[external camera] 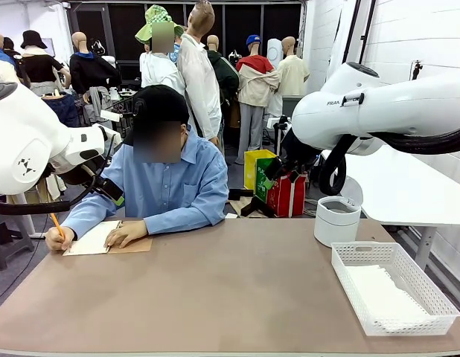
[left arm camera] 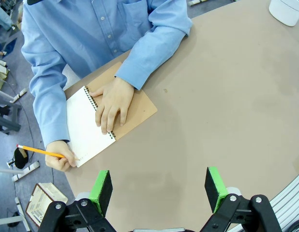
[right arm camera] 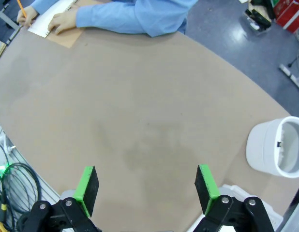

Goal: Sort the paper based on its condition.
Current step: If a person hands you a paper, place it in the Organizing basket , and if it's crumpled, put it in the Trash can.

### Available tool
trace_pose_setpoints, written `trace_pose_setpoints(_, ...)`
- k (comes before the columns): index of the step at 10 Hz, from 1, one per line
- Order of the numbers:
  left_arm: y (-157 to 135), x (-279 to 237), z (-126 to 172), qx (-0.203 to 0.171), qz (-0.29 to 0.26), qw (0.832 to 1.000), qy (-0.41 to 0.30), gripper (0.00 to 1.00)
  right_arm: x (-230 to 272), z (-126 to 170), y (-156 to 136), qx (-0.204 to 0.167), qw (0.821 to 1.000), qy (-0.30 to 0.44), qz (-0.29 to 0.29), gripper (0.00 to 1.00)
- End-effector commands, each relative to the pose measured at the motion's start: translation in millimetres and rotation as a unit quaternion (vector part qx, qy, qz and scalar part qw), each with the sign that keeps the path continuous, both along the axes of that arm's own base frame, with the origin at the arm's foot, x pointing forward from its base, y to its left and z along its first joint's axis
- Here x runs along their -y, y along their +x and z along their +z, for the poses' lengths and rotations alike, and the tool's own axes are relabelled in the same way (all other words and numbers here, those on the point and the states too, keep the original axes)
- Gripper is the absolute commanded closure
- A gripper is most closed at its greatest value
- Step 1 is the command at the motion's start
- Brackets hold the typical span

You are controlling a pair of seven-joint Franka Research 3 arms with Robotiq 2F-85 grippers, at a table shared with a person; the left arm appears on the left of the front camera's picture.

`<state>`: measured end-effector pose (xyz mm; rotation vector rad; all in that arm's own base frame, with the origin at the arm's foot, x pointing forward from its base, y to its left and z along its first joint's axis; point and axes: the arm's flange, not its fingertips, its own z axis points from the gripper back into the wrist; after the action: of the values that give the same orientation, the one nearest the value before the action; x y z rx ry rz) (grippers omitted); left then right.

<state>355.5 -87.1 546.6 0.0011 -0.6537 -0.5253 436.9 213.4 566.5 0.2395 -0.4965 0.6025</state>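
Person seated at far left of the surface (external camera: 215, 297), writing with a pencil (left arm camera: 38, 151) on the paper (left arm camera: 84, 126), the open page of a spiral notebook (left arm camera: 137, 104); other hand (left arm camera: 112, 101) pins the binding.

Left tool (left arm camera: 159, 186) hangs above, pads spread wide, nothing between them. Page lies toward upper left of its frame, long axis running diagonally.

Right tool (right arm camera: 145, 187) likewise spread and empty; page far off at its upper left corner.

Left arm judged nearer. Basket (external camera: 394, 286) at lower right holds white sheets.
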Motion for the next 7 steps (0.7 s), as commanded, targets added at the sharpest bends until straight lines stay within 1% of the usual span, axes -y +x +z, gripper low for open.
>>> trace_pose_setpoints(1, 0.3, -1.2, 0.5, 0.000, 0.001, 1.000, -0.001, 0.00, 0.7, 0.9, 1.7, -0.001, 1.000, 0.000, -0.002, 0.00)
trace_pose_setpoints(7, 0.3, -1.2, 0.5, 0.000, 0.001, 1.000, -0.001, 0.00, 0.7, 0.9, 1.7, -0.001, 1.000, 0.000, -0.002, 0.00)
